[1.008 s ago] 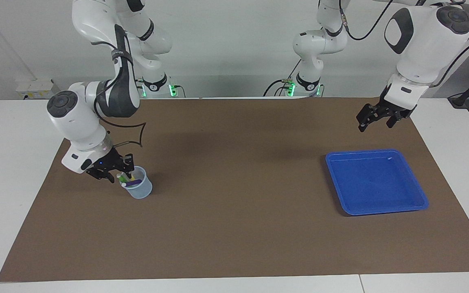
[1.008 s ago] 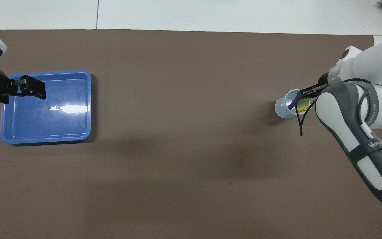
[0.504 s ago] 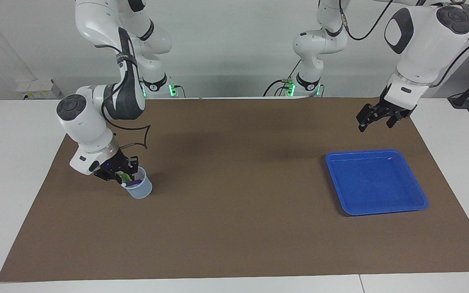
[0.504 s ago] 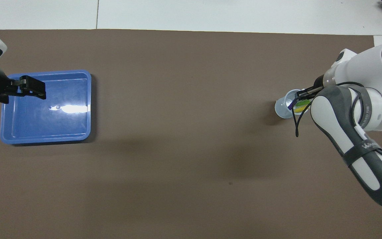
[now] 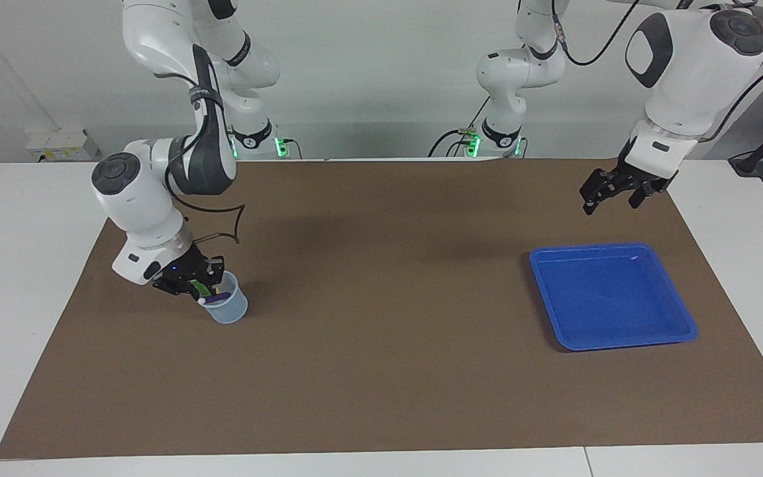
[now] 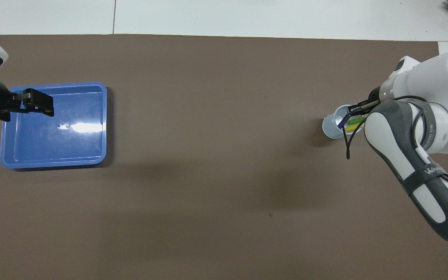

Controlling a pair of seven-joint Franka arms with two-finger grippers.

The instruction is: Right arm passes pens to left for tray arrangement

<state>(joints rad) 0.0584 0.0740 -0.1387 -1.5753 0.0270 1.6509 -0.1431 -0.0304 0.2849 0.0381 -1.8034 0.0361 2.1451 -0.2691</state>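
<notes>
A small translucent cup (image 5: 228, 306) stands on the brown mat toward the right arm's end and holds the pens. A purple pen (image 5: 212, 299) and a green pen (image 5: 204, 289) stick out of it, and the overhead view shows purple (image 6: 341, 123) and yellow-green (image 6: 352, 125) inside the cup (image 6: 332, 127). My right gripper (image 5: 199, 286) is down at the cup's mouth among the pen tops, also seen from overhead (image 6: 351, 112). The blue tray (image 5: 610, 295) lies empty toward the left arm's end. My left gripper (image 5: 610, 197) waits, open and raised, about over the tray (image 6: 53, 136).
A brown mat (image 5: 381, 331) covers most of the white table. The two arm bases with green lights stand at the robots' edge. The right arm's dark forearm (image 6: 414, 167) hangs over the mat beside the cup.
The right arm's wrist swung a little toward the cup, bringing its gripper tighter onto the pen tops. Over the last half second it barely moved. The left arm stayed still.
</notes>
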